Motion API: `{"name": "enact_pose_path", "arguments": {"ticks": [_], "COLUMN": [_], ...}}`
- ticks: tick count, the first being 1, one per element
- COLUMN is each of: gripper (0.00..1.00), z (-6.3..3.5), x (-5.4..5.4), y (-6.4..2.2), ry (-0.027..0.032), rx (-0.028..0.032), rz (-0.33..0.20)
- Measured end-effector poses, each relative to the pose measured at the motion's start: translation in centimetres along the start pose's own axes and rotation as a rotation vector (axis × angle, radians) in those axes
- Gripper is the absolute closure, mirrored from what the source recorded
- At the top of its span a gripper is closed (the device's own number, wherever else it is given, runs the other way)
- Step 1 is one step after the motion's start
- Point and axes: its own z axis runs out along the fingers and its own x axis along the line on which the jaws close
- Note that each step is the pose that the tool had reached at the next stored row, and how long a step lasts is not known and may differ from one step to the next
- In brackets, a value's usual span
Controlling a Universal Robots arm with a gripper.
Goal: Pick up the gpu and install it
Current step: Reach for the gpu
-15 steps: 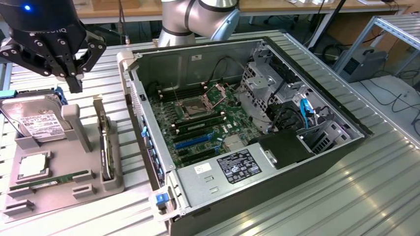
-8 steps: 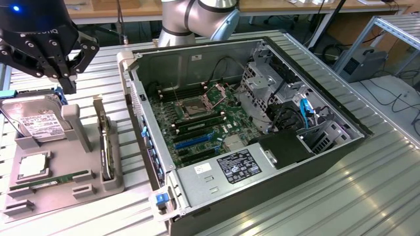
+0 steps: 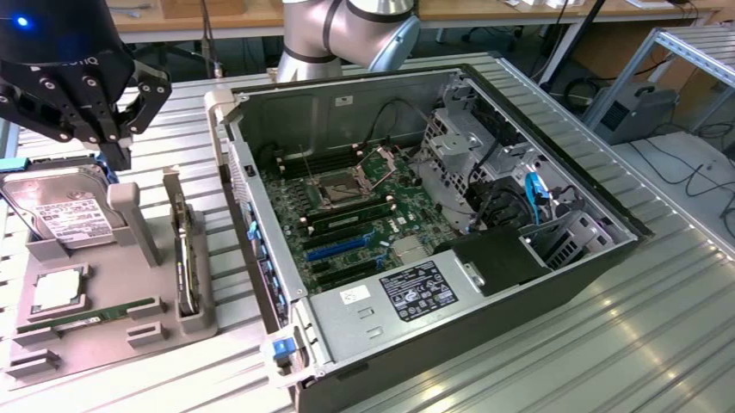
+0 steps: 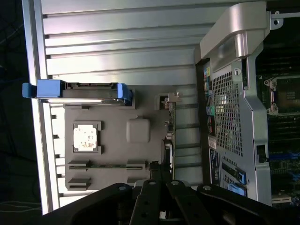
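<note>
The gpu (image 3: 182, 258) stands on its long edge in a slot of the grey holder tray (image 3: 109, 344), at the exterior view's left, beside the open computer case (image 3: 517, 331). In the wrist view the gpu (image 4: 168, 124) shows edge-on between the tray and the case's rear panel (image 4: 234, 117). My gripper (image 3: 115, 153) hangs above the gpu's side of the tray, away from the hard drive. Its black fingers (image 4: 158, 171) are shut with nothing between them.
In the tray also sit a hard drive (image 3: 69, 219) in a blue caddy, a processor chip (image 3: 58, 292) and a green memory stick (image 3: 92, 314). The motherboard (image 3: 344, 215) lies inside the case with blue slots (image 3: 339, 247). Everything rests on a ribbed metal table (image 3: 643, 344).
</note>
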Motion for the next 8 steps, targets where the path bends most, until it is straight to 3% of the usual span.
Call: {"name": "enact_pose_path", "arguments": {"ticks": [8], "gripper": [0.89], "z": [-0.01], "x": [-0.04], "y": [-0.56], "ry": [-0.0001], "rx": [-0.0001], "rz": [0.0]}}
